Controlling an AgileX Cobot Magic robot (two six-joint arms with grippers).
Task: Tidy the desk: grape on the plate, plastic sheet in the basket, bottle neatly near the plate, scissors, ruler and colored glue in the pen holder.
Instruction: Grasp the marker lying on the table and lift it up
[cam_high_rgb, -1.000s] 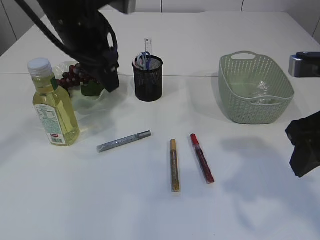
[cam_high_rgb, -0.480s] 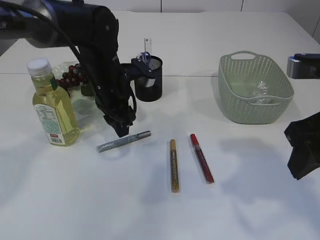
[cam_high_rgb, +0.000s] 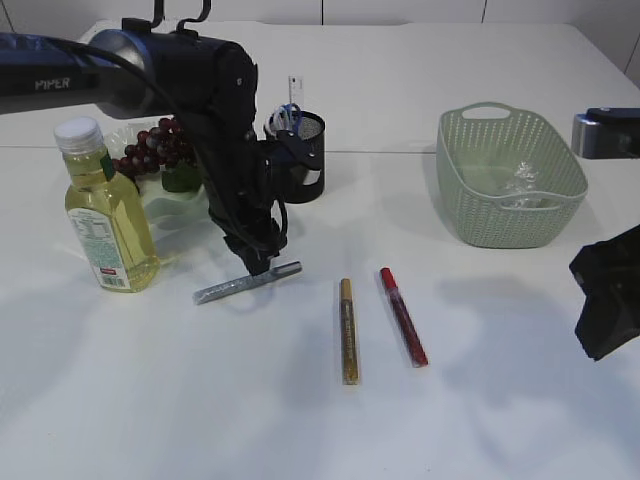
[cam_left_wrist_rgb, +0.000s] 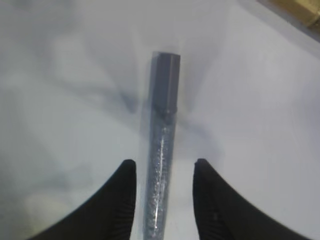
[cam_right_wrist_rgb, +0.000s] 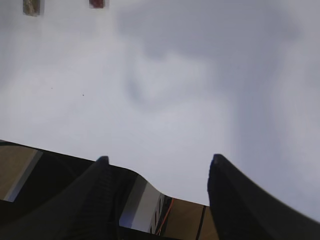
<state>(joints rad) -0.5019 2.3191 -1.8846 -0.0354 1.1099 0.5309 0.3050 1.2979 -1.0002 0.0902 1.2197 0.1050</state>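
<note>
A silver glue pen (cam_high_rgb: 247, 282) lies on the white desk. My left gripper (cam_high_rgb: 260, 266) has come down over its barrel. In the left wrist view the silver pen (cam_left_wrist_rgb: 162, 165) runs between the open fingers of the left gripper (cam_left_wrist_rgb: 164, 163), with a gap on each side. A gold glue pen (cam_high_rgb: 348, 330) and a red glue pen (cam_high_rgb: 403, 315) lie to the right. Scissors (cam_high_rgb: 289, 117) and a ruler (cam_high_rgb: 294, 88) stand in the black pen holder (cam_high_rgb: 312, 150). Grapes (cam_high_rgb: 155, 150) sit on the plate (cam_high_rgb: 165, 205) beside the bottle (cam_high_rgb: 105, 215). My right gripper (cam_right_wrist_rgb: 157, 162) is open and empty.
The green basket (cam_high_rgb: 510, 180) at the right holds the clear plastic sheet (cam_high_rgb: 522, 185). The right arm (cam_high_rgb: 605, 305) hangs at the right edge of the desk. My left arm partly hides the pen holder. A grey device (cam_high_rgb: 605, 132) sits at the far right.
My left arm swung from over the plate forward and down to the silver glue pen, and its fingers now straddle it. The right arm stayed put.
</note>
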